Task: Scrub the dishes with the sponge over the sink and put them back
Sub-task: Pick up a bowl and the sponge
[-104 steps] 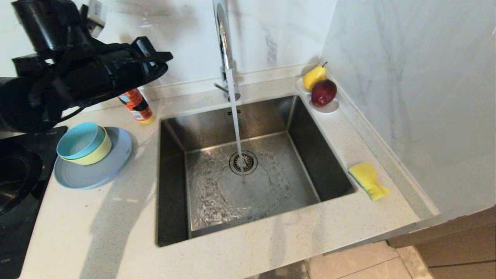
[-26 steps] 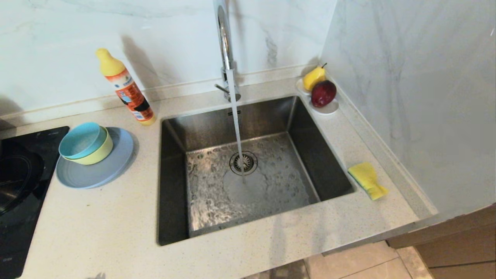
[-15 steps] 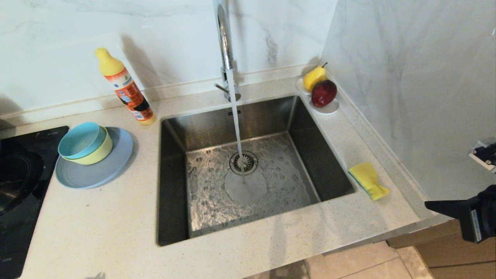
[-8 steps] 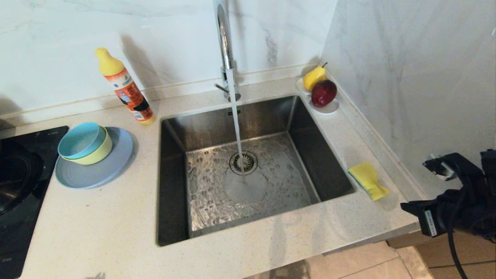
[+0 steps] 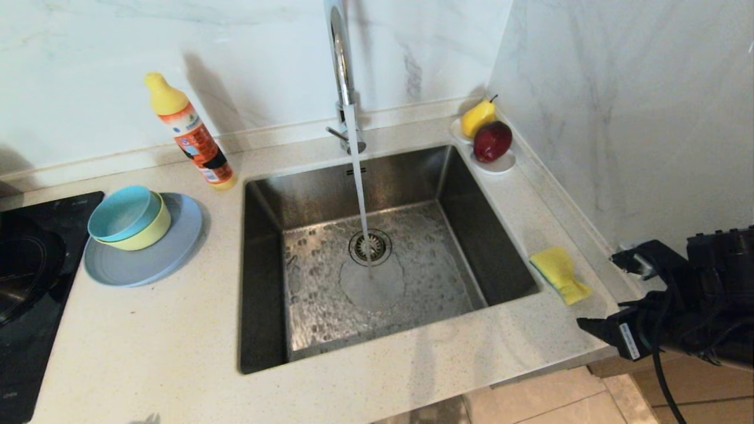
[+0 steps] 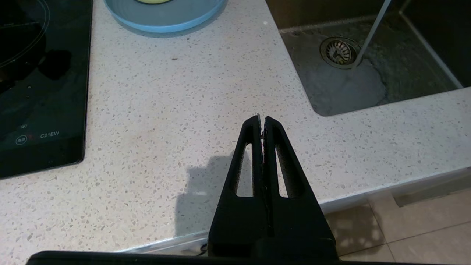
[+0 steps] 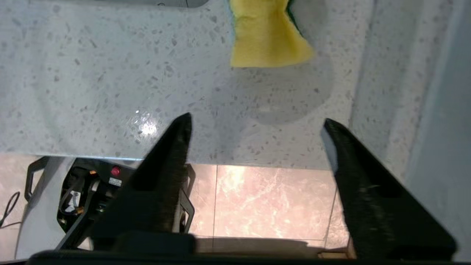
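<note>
Water runs in a steady stream from the tall chrome faucet into the steel sink, landing just beside the round drain and spreading over the wet basin floor. On the speckled counter to the left of the sink, a teal bowl sits nested inside a pale yellow bowl, and both rest on a wide grey-blue plate. Behind them, leaning near the back wall, stands an orange detergent bottle with a yellow cap. A black cooktop fills the far left edge of the counter.

At the sink's far right corner, a small white dish holds a yellow pear and a dark red apple.

The yellow sponge lies flat on the counter just to the right of the sink, its green scouring side showing along one edge in the right wrist view. The right tool hangs low at the counter's front right corner, near the sponge but apart from it, its two black fingers spread wide and holding nothing.

The left tool hovers over the front of the counter, between the cooktop and the sink, its fingers pressed together with nothing between them.
</note>
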Controlling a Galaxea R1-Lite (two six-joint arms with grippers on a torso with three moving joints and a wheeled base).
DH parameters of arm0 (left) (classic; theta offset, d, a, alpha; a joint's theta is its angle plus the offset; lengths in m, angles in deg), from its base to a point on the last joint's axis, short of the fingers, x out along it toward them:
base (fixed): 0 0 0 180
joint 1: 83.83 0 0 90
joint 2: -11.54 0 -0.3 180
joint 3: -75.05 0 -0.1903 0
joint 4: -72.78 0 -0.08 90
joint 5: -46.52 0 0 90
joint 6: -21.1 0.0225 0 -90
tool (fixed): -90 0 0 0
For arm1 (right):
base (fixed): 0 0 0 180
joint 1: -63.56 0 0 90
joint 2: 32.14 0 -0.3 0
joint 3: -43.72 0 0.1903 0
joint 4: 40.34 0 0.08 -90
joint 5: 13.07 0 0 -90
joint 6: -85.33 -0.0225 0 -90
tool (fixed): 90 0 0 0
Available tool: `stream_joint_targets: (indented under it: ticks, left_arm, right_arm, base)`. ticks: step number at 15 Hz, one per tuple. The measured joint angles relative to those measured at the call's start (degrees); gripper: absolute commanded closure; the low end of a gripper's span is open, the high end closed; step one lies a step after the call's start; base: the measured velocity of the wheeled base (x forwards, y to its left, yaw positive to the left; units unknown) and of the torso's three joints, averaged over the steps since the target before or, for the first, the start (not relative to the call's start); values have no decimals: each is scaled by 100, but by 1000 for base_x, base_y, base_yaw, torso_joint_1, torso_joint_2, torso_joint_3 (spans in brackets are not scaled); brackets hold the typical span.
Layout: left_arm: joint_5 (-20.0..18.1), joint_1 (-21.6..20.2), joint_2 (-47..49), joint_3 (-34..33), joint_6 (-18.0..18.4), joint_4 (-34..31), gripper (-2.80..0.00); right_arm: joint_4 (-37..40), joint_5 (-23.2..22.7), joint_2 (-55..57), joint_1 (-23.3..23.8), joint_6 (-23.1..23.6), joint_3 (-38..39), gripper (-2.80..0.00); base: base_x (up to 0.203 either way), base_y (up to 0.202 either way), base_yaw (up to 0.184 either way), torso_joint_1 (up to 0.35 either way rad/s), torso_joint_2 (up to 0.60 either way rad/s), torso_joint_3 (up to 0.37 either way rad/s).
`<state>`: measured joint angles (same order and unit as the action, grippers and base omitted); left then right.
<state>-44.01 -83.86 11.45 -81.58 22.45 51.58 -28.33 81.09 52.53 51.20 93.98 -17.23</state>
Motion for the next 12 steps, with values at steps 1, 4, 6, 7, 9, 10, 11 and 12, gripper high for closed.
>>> stream_joint_targets:
  ticks: [1,4,6,7,9,10,11,12]
  left_arm:
    - [1,-2,0,0,2,0,0]
    - [0,-2,0,0,0,0,0]
    - [0,0,0,0,0,0,0]
    - [1,0,0,0,0,0,0]
    - [0,0,0,0,2,-2,0]
    - [3,0,0,0,3,0,0]
    - [1,0,0,0,2,-1,0]
    - [-2,0,0,0,0,-2,0]
  right_arm:
    - [-3,-9,54,-10,8,-50,-280]
    - [-13,-37,261,-20,27,-134,-280]
    - [-137,-44,400,-20,89,-168,-280]
    - [-291,-44,471,-20,98,-171,-280]
    - [-648,-14,642,-19,122,-176,-280]
    - [-758,-11,701,-17,164,-178,-280]
    - [-782,-13,750,-17,243,-180,-280]
    - [-793,-24,783,-17,265,-199,-280]
  base:
    - [0,0,0,0,0,0]
    - [0,0,0,0,0,0]
    - [0,0,0,0,0,0]
    - [0,0,0,0,0,0]
    - [0,0,0,0,0,0]
    - [0,0,0,0,0,0]
    - [0,0,0,0,0,0]
    - [0,0,0,0,0,0]
